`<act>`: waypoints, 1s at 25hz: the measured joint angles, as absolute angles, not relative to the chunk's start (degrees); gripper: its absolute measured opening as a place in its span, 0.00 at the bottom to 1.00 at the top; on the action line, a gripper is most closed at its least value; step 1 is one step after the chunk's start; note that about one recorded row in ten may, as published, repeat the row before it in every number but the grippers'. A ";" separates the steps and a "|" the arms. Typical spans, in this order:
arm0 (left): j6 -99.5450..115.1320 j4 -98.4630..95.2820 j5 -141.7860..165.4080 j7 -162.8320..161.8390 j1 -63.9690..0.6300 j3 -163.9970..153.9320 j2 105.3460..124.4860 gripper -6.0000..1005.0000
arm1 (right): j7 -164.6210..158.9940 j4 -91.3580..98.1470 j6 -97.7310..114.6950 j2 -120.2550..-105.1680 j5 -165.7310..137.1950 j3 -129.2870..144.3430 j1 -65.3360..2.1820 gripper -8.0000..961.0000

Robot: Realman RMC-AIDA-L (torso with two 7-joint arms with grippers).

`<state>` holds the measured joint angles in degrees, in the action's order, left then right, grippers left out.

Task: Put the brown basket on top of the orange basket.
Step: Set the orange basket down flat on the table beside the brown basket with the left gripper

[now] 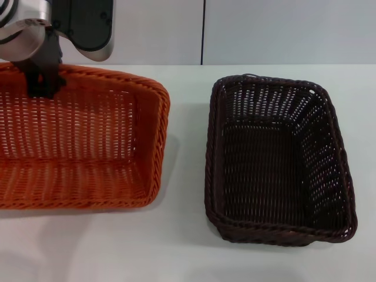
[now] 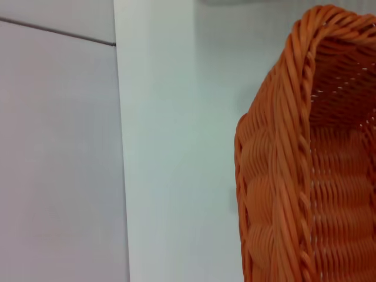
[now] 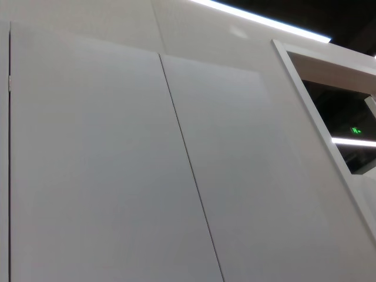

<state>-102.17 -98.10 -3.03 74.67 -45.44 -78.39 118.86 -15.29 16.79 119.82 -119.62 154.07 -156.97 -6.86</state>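
Head view: left gripper [image 1: 42, 79] clamps woven orange basket [image 1: 88, 147] (braided rim), brown basket [image 1: 276, 164] apart.

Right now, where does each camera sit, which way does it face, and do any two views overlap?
Head view: looks down on the white table, orange basket beside brown basket; left gripper at the orange basket's far rim.
Left wrist view: close alongside the orange basket; no robot parts visible.
Right wrist view: aimed up at wall panels; no robot parts visible.
Shared: head and left wrist both show the orange basket.
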 joint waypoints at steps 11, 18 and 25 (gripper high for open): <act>-102.44 -95.94 -5.30 72.96 -47.25 -79.48 119.05 0.14 | -15.29 16.79 119.82 -119.62 154.17 -156.97 -6.63 0.70; -102.13 -95.35 -6.85 71.98 -48.37 -81.07 119.13 0.15 | -15.29 16.79 119.81 -119.62 154.15 -156.97 -6.19 0.69; -101.82 -95.03 -8.45 70.64 -48.92 -81.10 119.10 0.15 | -15.29 16.79 119.79 -119.62 154.14 -156.97 -6.15 0.70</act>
<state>-101.82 -95.03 -8.45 70.64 -48.92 -81.10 119.10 -15.29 16.79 119.79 -119.62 154.13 -156.97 -6.15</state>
